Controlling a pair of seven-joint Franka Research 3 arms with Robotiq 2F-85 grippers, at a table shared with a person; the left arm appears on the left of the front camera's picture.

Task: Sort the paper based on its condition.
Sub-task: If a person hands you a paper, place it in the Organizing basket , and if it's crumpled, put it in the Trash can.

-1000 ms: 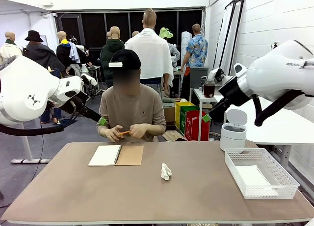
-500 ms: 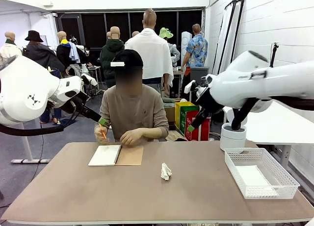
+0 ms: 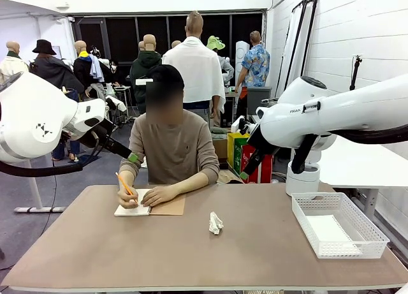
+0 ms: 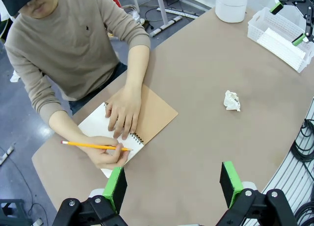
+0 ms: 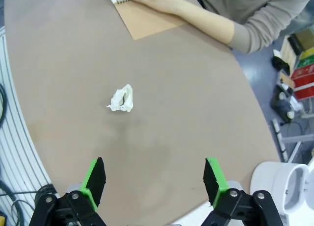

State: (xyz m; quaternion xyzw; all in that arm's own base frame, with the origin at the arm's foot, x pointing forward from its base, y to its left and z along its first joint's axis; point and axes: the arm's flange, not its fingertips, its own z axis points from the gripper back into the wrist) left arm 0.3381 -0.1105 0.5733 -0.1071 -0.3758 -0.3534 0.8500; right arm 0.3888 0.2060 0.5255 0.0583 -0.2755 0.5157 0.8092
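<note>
Crumpled white paper wad (image 5: pixel 121 99) lies on smooth tan tabletop (image 5: pixel 196 123), 11 o'clock from wide-open right gripper (image 5: pixel 153 180). Left gripper (image 4: pixel 174 184) gapes empty too.

Right arm (image 3: pixel 306 118) swung inward — person (image 3: pixel 173 150) now writing in notebook (image 3: pixel 171 206).

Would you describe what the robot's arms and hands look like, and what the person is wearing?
Both arms are glossy white, rounded shells: the left arm bears a small black mark, the right arm grey lettering and a black cable. The left hand and right hand are black with green pads. The person wears a beige long-sleeved sweater.
</note>
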